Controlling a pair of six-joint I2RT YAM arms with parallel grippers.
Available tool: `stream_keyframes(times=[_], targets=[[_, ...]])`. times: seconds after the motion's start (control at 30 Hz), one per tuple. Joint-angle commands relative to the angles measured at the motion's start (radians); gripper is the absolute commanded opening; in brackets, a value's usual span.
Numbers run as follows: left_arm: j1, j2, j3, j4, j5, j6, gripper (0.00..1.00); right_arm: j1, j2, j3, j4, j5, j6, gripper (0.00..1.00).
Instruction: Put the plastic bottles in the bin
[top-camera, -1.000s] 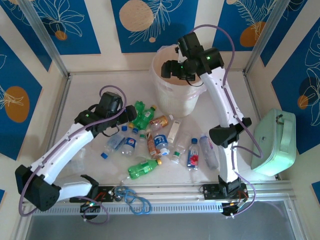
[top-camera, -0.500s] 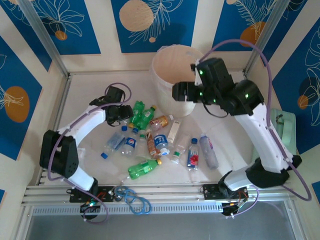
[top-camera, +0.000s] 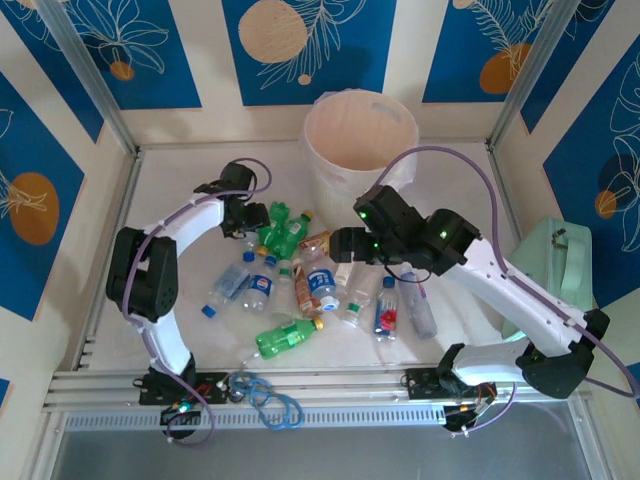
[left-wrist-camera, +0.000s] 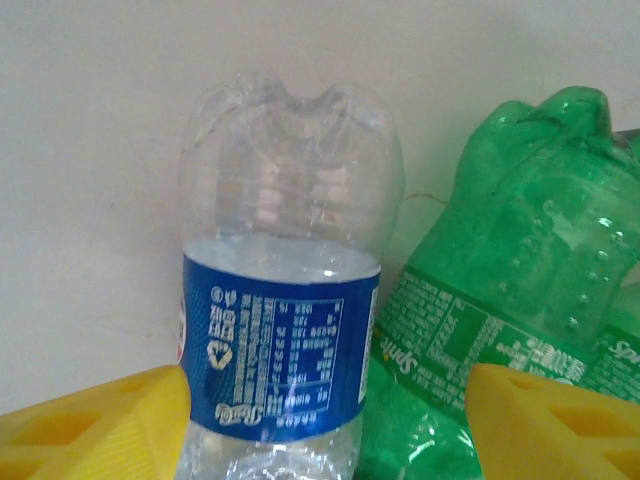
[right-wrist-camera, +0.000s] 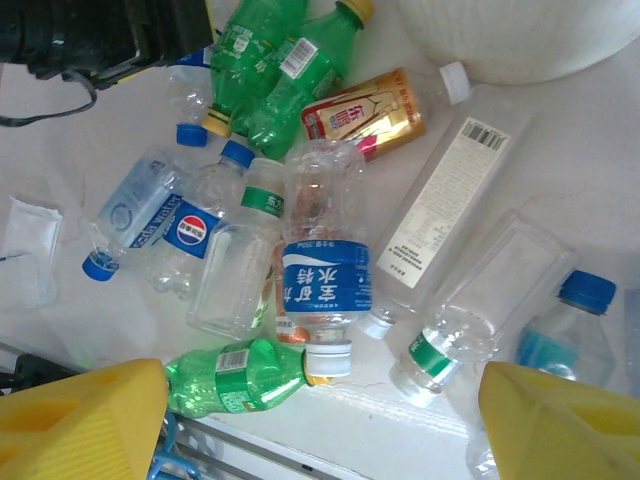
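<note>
Several plastic bottles lie in a heap on the white table in front of the bin (top-camera: 345, 195). Among them are a pair of green bottles (top-camera: 280, 226), an amber one with a red label (top-camera: 318, 243) and a lone green one (top-camera: 285, 337). My left gripper (top-camera: 243, 215) is down at the heap's left end. Its jaws stand around a clear blue-labelled bottle (left-wrist-camera: 285, 300): the left finger (left-wrist-camera: 100, 425) is by the label's edge, while the right finger (left-wrist-camera: 555, 425) lies over a green bottle (left-wrist-camera: 520, 250). My right gripper (top-camera: 343, 245) hovers open over the heap's middle, above a blue-labelled bottle (right-wrist-camera: 325, 275), with nothing between its fingers.
A mint-green case (top-camera: 548, 285) stands at the right wall. A blue cable loop (top-camera: 265, 395) hangs on the metal rail at the table's near edge. A white paper scrap (right-wrist-camera: 25, 250) lies left of the heap. The bin's wall (right-wrist-camera: 520, 35) is just behind the bottles.
My right arm has swung from over the bin's mouth down and forward to above the heap. My left gripper has come down to the bottles beside the green pair.
</note>
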Motion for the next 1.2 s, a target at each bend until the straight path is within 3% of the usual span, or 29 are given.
stream_keyframes(times=[0.0, 0.37, 0.87, 1.17], targets=[[0.009, 0.029, 0.031, -0.009, -0.027, 0.023, 0.73, 0.017, 0.012, -0.012, 0.032, -0.002, 0.046, 0.82], [0.031, 0.114, 0.037, 0.01, -0.057, 0.032, 0.71, 0.032, 0.008, -0.035, -0.002, 0.086, 0.115, 0.83], [0.052, 0.14, 0.006, 0.046, -0.014, 0.038, 0.6, 0.02, -0.017, -0.076, 0.023, 0.062, 0.137, 0.82], [0.056, 0.074, 0.01, 0.033, 0.011, 0.027, 0.54, -0.012, -0.066, -0.116, 0.049, 0.048, 0.132, 0.82]])
